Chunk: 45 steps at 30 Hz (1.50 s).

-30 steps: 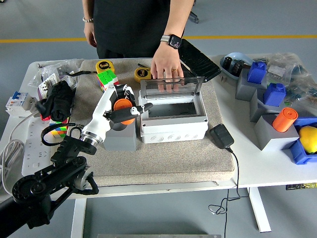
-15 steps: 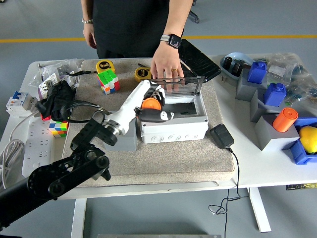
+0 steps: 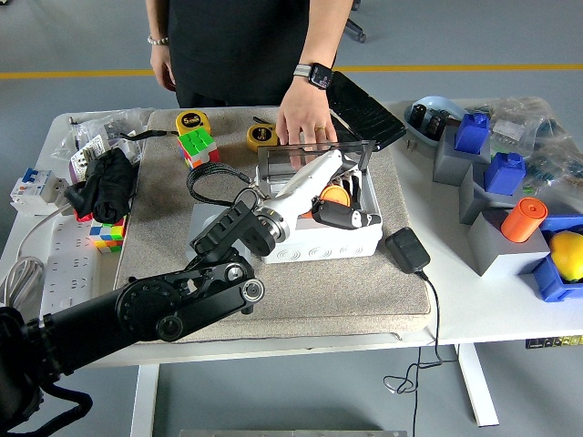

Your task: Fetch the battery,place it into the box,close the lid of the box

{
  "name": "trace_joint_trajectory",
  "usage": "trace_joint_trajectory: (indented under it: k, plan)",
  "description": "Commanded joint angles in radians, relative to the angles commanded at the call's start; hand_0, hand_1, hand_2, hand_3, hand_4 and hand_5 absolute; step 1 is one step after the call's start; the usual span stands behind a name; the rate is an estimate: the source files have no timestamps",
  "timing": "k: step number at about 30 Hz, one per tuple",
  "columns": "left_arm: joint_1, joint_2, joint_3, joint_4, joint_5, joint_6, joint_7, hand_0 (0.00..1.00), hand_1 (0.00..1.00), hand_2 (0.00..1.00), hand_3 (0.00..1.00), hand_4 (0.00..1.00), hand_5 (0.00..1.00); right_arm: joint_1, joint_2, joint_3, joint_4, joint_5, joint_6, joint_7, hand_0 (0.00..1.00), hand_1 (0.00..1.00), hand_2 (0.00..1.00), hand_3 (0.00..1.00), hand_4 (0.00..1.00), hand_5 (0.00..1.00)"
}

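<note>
My left hand (image 3: 335, 202) is shut on the orange battery (image 3: 334, 196) and holds it over the open inside of the white box (image 3: 321, 241) on the grey mat. The box's clear lid (image 3: 314, 156) stands raised at the back. A person's hand (image 3: 305, 121) rests on the lid's top edge and holds it up. The grey block (image 3: 208, 221) that carried the battery stands left of the box, partly hidden by my arm. My right hand is out of view.
A black adapter (image 3: 407, 249) with its cord lies right of the box. Two yellow tape measures (image 3: 191, 121) and a puzzle cube (image 3: 199, 146) lie behind. Grey and blue blocks, an orange cylinder (image 3: 523, 218) and a yellow ball (image 3: 567, 255) crowd the right side.
My left hand has carried the orange battery to the right, from the grey block to above the box's open inside. The person's hand has stayed on the lid.
</note>
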Motion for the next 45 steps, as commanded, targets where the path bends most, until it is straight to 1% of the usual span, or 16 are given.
trace_joint_trajectory:
  k: [4,9,10,11,15,16,20,22,25,27,28,33,34,39,40,45]
  plan:
    - [-0.027,0.0,0.017,0.063,-0.001,0.001,0.008,0.038,0.08,0.191,0.203,0.919,0.002,0.001,-0.001,0.0,0.001,0.001,-0.001,0.0,0.582,0.637,0.647,0.572,0.945,0.483]
    - [-0.047,0.0,0.024,0.126,-0.005,-0.003,0.026,0.038,0.08,0.191,0.203,0.919,0.002,0.002,-0.004,0.002,0.002,-0.003,-0.004,0.0,0.582,0.637,0.647,0.572,0.945,0.483]
    - [-0.051,0.0,0.024,0.137,-0.007,-0.005,0.031,0.036,0.079,0.19,0.203,0.895,0.002,0.002,-0.005,0.002,0.003,-0.004,-0.004,0.0,0.582,0.635,0.647,0.572,0.944,0.483]
    - [-0.053,0.0,0.024,0.145,-0.009,-0.007,0.035,0.036,0.079,0.19,0.203,0.895,0.002,0.003,-0.005,0.001,0.003,-0.004,-0.004,0.0,0.582,0.635,0.647,0.572,0.944,0.483]
    - [-0.056,0.0,0.02,0.156,-0.033,-0.016,0.059,0.036,0.079,0.19,0.203,0.895,0.002,0.003,-0.005,0.002,0.005,-0.007,-0.005,0.001,0.582,0.635,0.647,0.572,0.944,0.483]
    - [-0.057,0.0,0.018,0.156,-0.035,-0.018,0.072,0.038,0.075,0.19,0.212,0.879,0.01,0.004,-0.005,0.001,0.005,-0.009,-0.005,0.002,0.582,0.635,0.647,0.573,0.944,0.484]
    - [-0.058,0.0,0.013,0.152,-0.043,-0.035,0.117,0.038,0.075,0.19,0.212,0.879,0.01,0.005,-0.005,0.003,0.007,-0.012,-0.006,0.003,0.582,0.635,0.647,0.573,0.944,0.484]
    - [-0.06,0.0,0.013,0.15,-0.051,-0.043,0.127,0.039,0.075,0.205,0.234,0.902,0.029,0.005,-0.005,0.004,0.008,-0.013,-0.007,0.003,0.582,0.635,0.647,0.573,0.945,0.484]
    - [-0.061,0.0,0.004,0.148,-0.066,-0.066,0.136,0.039,0.075,0.205,0.234,0.902,0.029,0.006,-0.006,0.006,0.008,-0.014,-0.008,0.003,0.582,0.635,0.647,0.573,0.945,0.484]
    - [-0.06,0.0,0.003,0.151,-0.07,-0.072,0.12,0.039,0.075,0.205,0.234,0.902,0.029,0.005,-0.006,0.007,0.008,-0.014,-0.008,0.003,0.582,0.635,0.647,0.573,0.945,0.484]
    - [-0.06,0.0,0.002,0.153,-0.075,-0.075,0.11,0.17,0.227,0.382,0.452,0.998,0.346,0.005,-0.006,0.008,0.008,-0.014,-0.008,0.003,0.582,0.635,0.647,0.573,0.945,0.484]
    - [-0.058,0.0,-0.004,0.155,-0.097,-0.093,0.078,0.17,0.227,0.382,0.452,0.998,0.346,0.003,-0.005,0.005,0.007,-0.012,-0.006,0.004,0.582,0.635,0.647,0.573,0.945,0.484]
    - [-0.057,0.0,-0.005,0.155,-0.103,-0.096,0.072,0.272,0.508,0.508,0.527,0.998,0.461,0.003,-0.005,0.005,0.007,-0.012,-0.006,0.004,0.582,0.635,0.647,0.573,0.945,0.483]
    - [-0.056,0.0,-0.012,0.153,-0.117,-0.096,0.058,0.272,0.508,0.508,0.527,0.998,0.461,0.004,-0.004,0.006,0.008,-0.013,-0.006,0.006,0.582,0.635,0.647,0.573,0.945,0.483]
    - [-0.056,0.0,-0.013,0.152,-0.117,-0.097,0.058,0.29,0.548,0.531,0.543,0.998,0.502,0.005,-0.005,0.007,0.008,-0.014,-0.006,0.007,0.582,0.635,0.647,0.573,0.945,0.484]
    - [-0.056,0.0,-0.018,0.148,-0.119,-0.099,0.055,0.29,0.548,0.531,0.543,0.998,0.502,0.004,-0.005,0.007,0.008,-0.012,-0.006,0.007,0.582,0.635,0.647,0.573,0.945,0.484]
